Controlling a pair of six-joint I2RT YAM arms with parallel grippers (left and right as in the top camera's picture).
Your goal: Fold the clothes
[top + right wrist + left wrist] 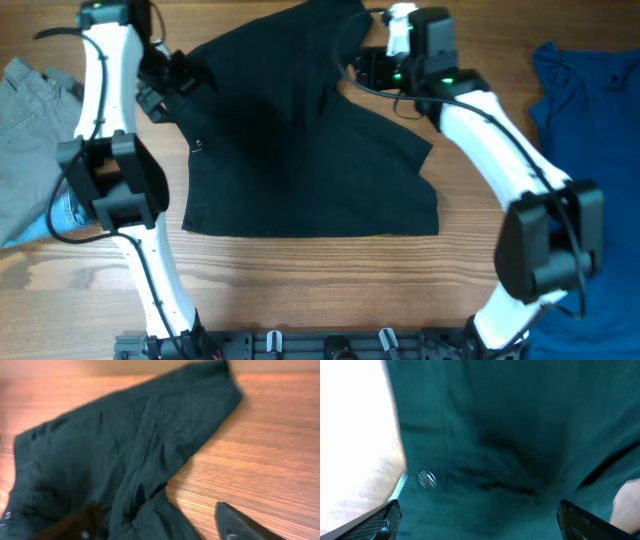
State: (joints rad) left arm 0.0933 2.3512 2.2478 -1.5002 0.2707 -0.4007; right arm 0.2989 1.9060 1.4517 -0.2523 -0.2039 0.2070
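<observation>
Left pincer point(477, 525) stands wide open, its two dark fingers point(375, 520) at the lower corners of the left wrist view with nothing clasped between them. It hangs close over the black shorts point(520, 435), whose cloth fills nearly all of that view. A small shiny stud point(426, 479) sits on the cloth near its left edge, and past that edge a washed-out strip of the surface point(355, 460) shows. Seen from overhead, the left pincer point(170, 75) is at the upper left corner of the shorts.

Right pincer point(155, 527) is likewise spread apart and has hold of nothing. One of its fingers point(240, 525) is over bare wood, and the other, blurred, is over the edge of the cloth; whether that one touches the fabric I cannot tell. From overhead the right pincer point(365, 68) is at the far side of the shorts, just right of their raised top part.

The shorts lie in the middle of the surface, mostly flat, with a straight lower edge toward the robot's base and the far part rumpled between the two pincers. In the right wrist view one leg runs out to the upper right with a seam along it.

A grey garment point(30, 100) lies at the left edge of the surface, apart from the shorts, with a bit of light-blue cloth point(65, 210) at its near edge. A blue garment point(590, 120) lies at the right edge, beyond the right arm and well apart from the shorts.
</observation>
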